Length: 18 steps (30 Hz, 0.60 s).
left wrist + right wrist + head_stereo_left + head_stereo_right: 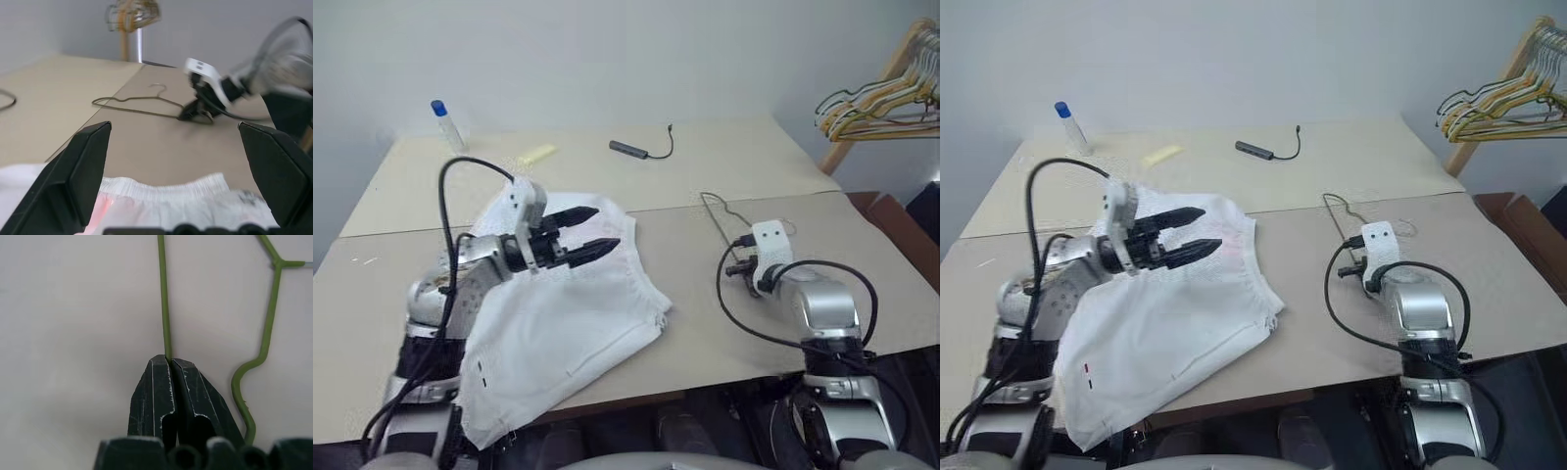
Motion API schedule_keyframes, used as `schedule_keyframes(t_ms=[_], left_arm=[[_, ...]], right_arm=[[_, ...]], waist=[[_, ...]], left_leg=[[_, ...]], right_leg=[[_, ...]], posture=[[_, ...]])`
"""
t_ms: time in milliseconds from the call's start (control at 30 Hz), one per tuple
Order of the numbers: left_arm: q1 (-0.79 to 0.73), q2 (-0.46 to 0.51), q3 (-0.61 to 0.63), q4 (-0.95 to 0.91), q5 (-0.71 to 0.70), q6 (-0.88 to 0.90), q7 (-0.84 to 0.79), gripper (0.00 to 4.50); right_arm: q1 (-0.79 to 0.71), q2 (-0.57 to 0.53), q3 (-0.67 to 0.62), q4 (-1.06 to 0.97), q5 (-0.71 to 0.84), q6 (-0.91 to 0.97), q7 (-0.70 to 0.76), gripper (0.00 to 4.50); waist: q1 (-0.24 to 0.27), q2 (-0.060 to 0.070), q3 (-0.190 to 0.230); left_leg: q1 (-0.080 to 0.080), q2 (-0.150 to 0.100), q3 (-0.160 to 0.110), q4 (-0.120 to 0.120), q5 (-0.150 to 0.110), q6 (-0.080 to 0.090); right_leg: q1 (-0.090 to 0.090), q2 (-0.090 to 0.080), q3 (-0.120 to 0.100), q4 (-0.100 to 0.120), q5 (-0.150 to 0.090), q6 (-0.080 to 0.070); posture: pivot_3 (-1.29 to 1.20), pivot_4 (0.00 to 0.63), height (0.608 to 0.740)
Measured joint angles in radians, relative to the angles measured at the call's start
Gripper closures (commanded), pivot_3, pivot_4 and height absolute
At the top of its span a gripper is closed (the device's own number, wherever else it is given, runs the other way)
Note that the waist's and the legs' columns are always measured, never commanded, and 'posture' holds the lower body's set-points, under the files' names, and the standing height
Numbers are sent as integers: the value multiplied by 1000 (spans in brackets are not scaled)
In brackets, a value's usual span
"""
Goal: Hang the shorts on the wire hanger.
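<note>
Beige bench (pixel 724 166) made of two boards butted together, with a seam running across mid-frame; plain pale wall behind.

White shorts (pixel 578 333) lie crumpled at lower left of the head view, gathered elastic waistband toward centre frame, one edge hanging over the near edge of the bench. Two tiny marks, one red and one dark, near the lower hem. Faint pink tinge on the fabric below the waistband, seen in the left wrist view.

Left hand (pixel 602 232) hovers over the upper part of the shorts, pointing toward frame right, its two black fingers spread wide with nothing between them.

Olive-green wire hanger (pixel 165 298) lies flat on the bench at centre right of the head view, well apart from the shorts. Right hand (pixel 170 363) is at its near side, fingers pressed together and pinching the straight bar of the hanger right at the fingertips. A dipped, notched shoulder of the hanger curves just beside the fingers in the right wrist view.

Far board: small clear bottle with blue cap (pixel 446 124) at upper left, a yellow strip (pixel 537 154) beside it, a dark grey adapter with a short cable (pixel 641 149) near centre top.

Upper right corner: wooden rack carrying a bunch of yellow and green hangers (pixel 881 103), off the bench.
</note>
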Motion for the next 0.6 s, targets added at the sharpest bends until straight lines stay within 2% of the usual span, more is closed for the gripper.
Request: schedule_keyframes(t_ms=[167, 267, 433, 600], left_arm=[[-6, -201, 135, 59, -227, 251, 262, 0], [-13, -271, 209, 76, -350, 326, 361, 0], [-54, -403, 304, 89, -548, 355, 529, 0], [-64, -437, 300, 94, -572, 332, 597, 0]], right_arm=[[27, -6, 6, -228, 33, -39, 37, 4469], [49, -7, 30, -307, 39, -85, 56, 4469], [107, 2, 114, -389, 40, -270, 108, 4469], [124, 12, 163, -422, 37, -361, 123, 4469]], waist=[[1, 0, 0], [2, 0, 0], [5, 0, 0], [4, 0, 0]], left_leg=[[0, 0, -4, 0, 0, 0], [0, -1, -3, 0, 0, 0], [-1, -2, -2, 0, 0, 0], [0, -3, -1, 0, 0, -1]], right_leg=[[0, 0, -1, 1, 0, 0], [0, -1, -1, 1, 0, 0], [0, -2, -1, 0, 0, 0], [0, -1, -1, 0, 0, 0]], posture=[[-78, 0, 740], [-77, 0, 740], [-75, 0, 740], [-93, 0, 740]])
